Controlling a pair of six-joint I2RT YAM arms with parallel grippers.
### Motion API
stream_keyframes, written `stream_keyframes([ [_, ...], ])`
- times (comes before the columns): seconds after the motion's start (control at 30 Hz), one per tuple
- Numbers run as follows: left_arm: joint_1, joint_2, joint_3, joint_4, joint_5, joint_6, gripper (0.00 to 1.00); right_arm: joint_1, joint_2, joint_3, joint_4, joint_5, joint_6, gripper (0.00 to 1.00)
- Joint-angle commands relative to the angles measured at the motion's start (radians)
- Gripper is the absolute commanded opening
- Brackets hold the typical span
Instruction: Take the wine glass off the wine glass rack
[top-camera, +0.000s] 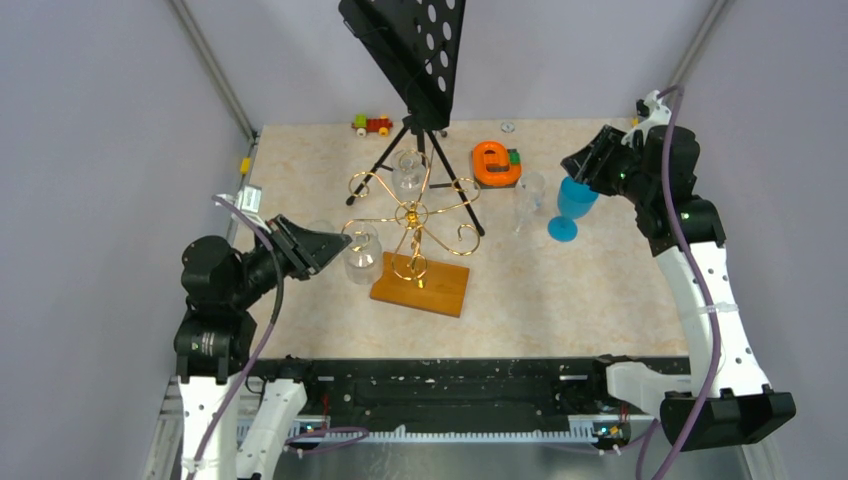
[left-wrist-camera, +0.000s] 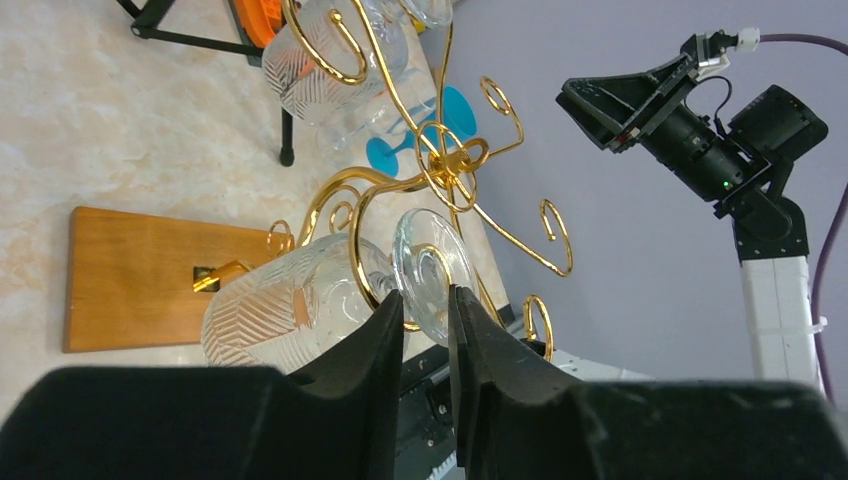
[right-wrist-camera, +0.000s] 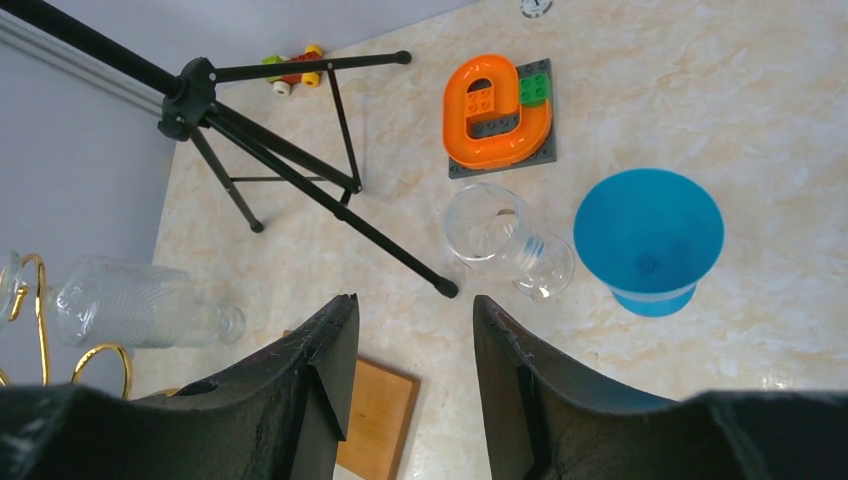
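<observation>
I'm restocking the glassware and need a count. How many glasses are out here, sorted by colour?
Clear: 3 (near hung glass and far hung glass on the wine glass rack, standing glass on the table)
Blue: 1 (blue glass on the table)
Total: 4

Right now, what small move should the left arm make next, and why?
Probably close the left gripper on the wine glass near its foot before any lift. Its fingers sit either side of the foot's lower edge, narrowly apart, yet a firm hold is not evident, and the glass hangs hooked in a gold scroll of the wine glass rack.
</observation>
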Motion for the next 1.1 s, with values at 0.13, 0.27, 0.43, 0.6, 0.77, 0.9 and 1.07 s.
stream_keyframes([
  [0.13,-0.002,0.013,-0.011,0.081,0.083,-0.039,0.28,0.003,-0.032,-0.018,0.056,-0.012,0.005,0.47],
  [0.27,-0.002,0.032,-0.026,0.065,0.067,-0.087,0.36,0.004,-0.033,-0.020,0.058,-0.010,0.006,0.48],
  [0.43,-0.002,0.053,-0.063,0.057,0.030,-0.130,0.34,0.004,-0.038,-0.024,0.060,-0.012,0.006,0.48],
  [0.6,-0.002,0.056,-0.075,0.054,0.015,-0.162,0.34,0.004,-0.045,-0.037,0.061,-0.002,0.001,0.48],
  [0.77,-0.002,0.062,-0.076,0.105,0.033,-0.161,0.29,0.002,-0.042,-0.040,0.065,-0.008,0.001,0.48],
  [0.9,-0.002,0.073,-0.052,0.014,0.071,-0.103,0.28,0.002,-0.043,-0.043,0.068,-0.010,0.003,0.48],
  [1.07,-0.002,0.087,-0.001,-0.046,0.123,-0.009,0.24,0.003,-0.045,-0.044,0.069,-0.010,0.005,0.48],
])
